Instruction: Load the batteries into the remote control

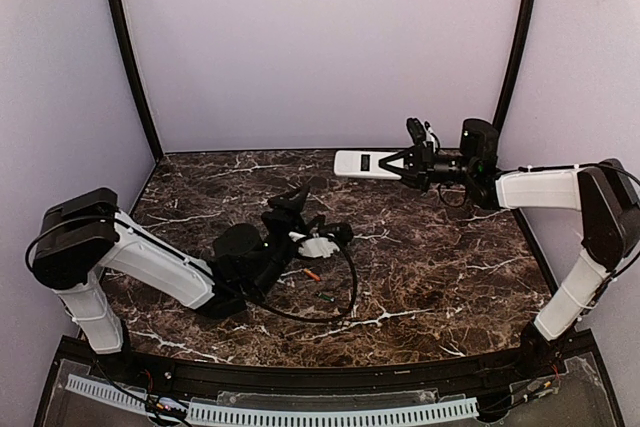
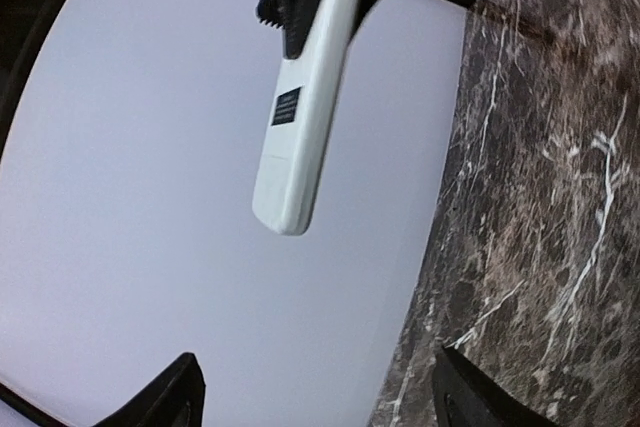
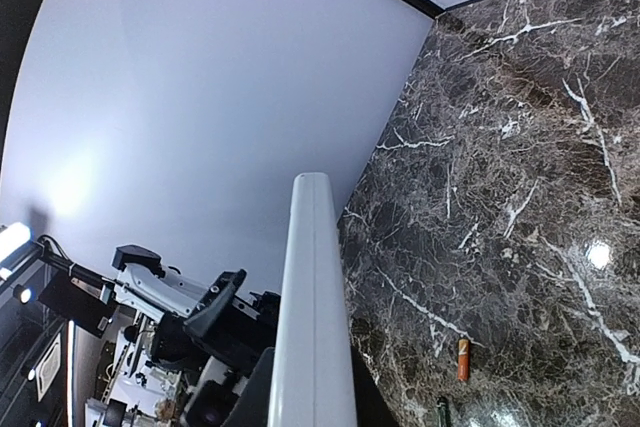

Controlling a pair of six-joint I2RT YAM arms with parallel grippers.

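While the right hand (image 1: 403, 165) is closed on one end of the remote control (image 1: 362, 162), it holds it in the air near the back wall, and the free end reaches out to the left. The left hand (image 1: 297, 199) is open and holds nothing, high over the tabletop (image 1: 450, 267). The batteries (image 1: 312, 274) lie on the tabletop near the left hand, well apart from the remote control.

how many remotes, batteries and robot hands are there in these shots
remote control: 1
batteries: 2
hands: 2, left hand and right hand
total: 5
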